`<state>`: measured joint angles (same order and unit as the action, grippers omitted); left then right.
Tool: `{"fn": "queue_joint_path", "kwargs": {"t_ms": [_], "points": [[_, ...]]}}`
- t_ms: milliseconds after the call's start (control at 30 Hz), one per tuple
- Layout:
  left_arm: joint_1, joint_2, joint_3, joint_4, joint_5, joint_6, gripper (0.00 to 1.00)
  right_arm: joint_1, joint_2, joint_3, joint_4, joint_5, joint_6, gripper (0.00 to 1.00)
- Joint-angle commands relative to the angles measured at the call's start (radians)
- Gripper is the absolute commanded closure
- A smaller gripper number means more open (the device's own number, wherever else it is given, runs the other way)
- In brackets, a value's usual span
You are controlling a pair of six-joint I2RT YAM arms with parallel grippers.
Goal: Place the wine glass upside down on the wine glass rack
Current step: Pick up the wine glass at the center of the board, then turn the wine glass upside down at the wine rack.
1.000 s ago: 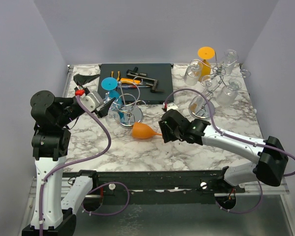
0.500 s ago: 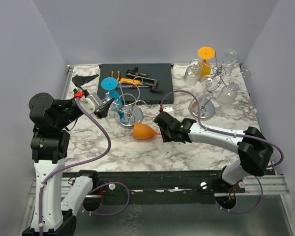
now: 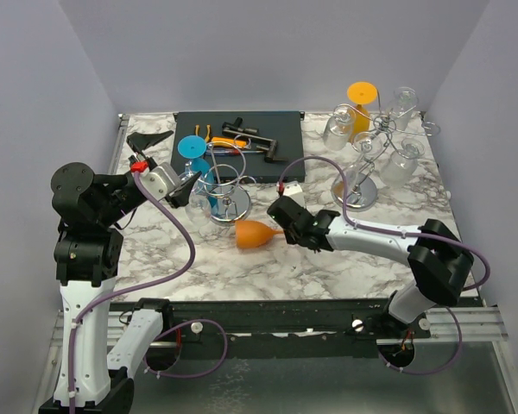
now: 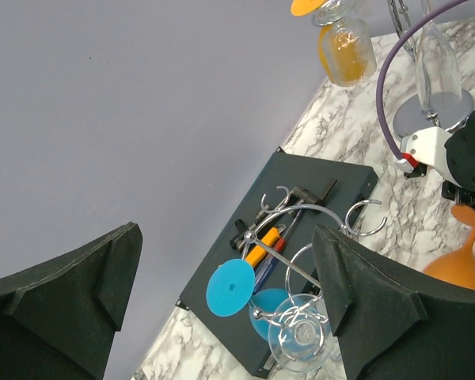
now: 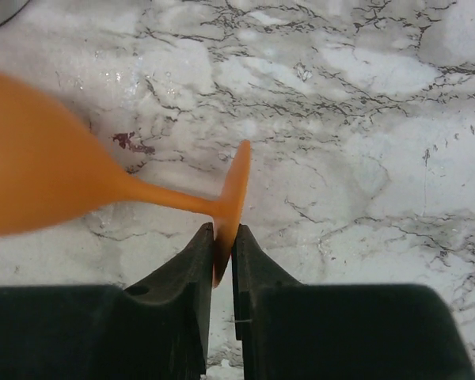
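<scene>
An orange wine glass (image 3: 255, 233) lies on its side on the marble table, bowl to the left. My right gripper (image 3: 285, 228) is shut on the thin edge of its round foot (image 5: 234, 186), one finger on each face, as the right wrist view shows (image 5: 222, 233). The bowl (image 5: 39, 174) fills the left of that view. A wire wine glass rack (image 3: 227, 177) stands just behind the glass, with a blue glass (image 4: 230, 289) and a clear one (image 4: 301, 340) hanging upside down from it. My left gripper (image 3: 183, 185) hovers open beside this rack, with nothing between its fingers (image 4: 226, 265).
A second wire rack (image 3: 363, 164) at the back right carries an orange glass (image 3: 361, 103) and several clear glasses. A dark tray (image 3: 237, 147) with tools lies at the back centre. A purple cable (image 3: 328, 172) loops over the right arm.
The right jaws have closed from partly open onto the orange glass's foot. The right arm came down a little. The left arm stayed put.
</scene>
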<state>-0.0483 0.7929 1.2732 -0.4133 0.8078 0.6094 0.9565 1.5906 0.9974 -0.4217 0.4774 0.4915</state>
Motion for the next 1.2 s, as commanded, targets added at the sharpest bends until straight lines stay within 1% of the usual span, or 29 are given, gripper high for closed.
{"fn": "queue_joint_path", "kwargs": {"t_ms": [0, 67, 100, 300, 433, 500, 600, 667, 833, 967, 1167], "points": [[-0.001, -0.008, 0.003, -0.018, 0.024, 0.011, 0.04, 0.006, -0.016, -0.033, 0.067, 0.087, -0.045, 0.9], [0.0, -0.009, 0.004, -0.016, 0.023, 0.012, 0.04, 0.007, -0.053, -0.049, 0.083, 0.106, -0.076, 0.99], [-0.001, -0.009, 0.005, -0.018, 0.022, 0.012, 0.04, 0.006, -0.074, -0.056, 0.091, 0.121, -0.102, 0.99], [-0.001, -0.016, -0.001, -0.017, 0.022, 0.008, 0.04, 0.007, -0.23, -0.107, 0.153, 0.173, -0.281, 0.99], [0.0, -0.021, -0.003, -0.017, 0.019, 0.006, 0.04, 0.007, -0.338, -0.142, 0.245, 0.168, -0.467, 1.0], [0.0, -0.025, -0.002, -0.016, 0.016, 0.004, 0.04, 0.007, -0.392, -0.149, 0.288, 0.125, -0.579, 1.0], [-0.001, -0.029, 0.0, -0.017, 0.013, 0.006, 0.04, 0.007, -0.467, -0.165, 0.361, 0.007, -0.766, 1.0], [-0.001, -0.03, 0.0, -0.017, 0.013, 0.004, 0.04, 0.007, -0.503, -0.17, 0.385, -0.052, -0.86, 1.0], [-0.001, -0.042, -0.003, -0.017, 0.011, 0.0, 0.04, 0.007, -0.516, -0.134, 0.369, -0.128, -1.062, 1.0], [0.0, -0.051, -0.007, -0.017, 0.007, 0.0, 0.04, 0.007, -0.492, -0.096, 0.337, -0.157, -1.176, 1.0], [-0.001, -0.055, -0.006, -0.016, 0.003, -0.003, 0.04, 0.007, -0.485, -0.06, 0.368, -0.165, -1.254, 1.0]]}}
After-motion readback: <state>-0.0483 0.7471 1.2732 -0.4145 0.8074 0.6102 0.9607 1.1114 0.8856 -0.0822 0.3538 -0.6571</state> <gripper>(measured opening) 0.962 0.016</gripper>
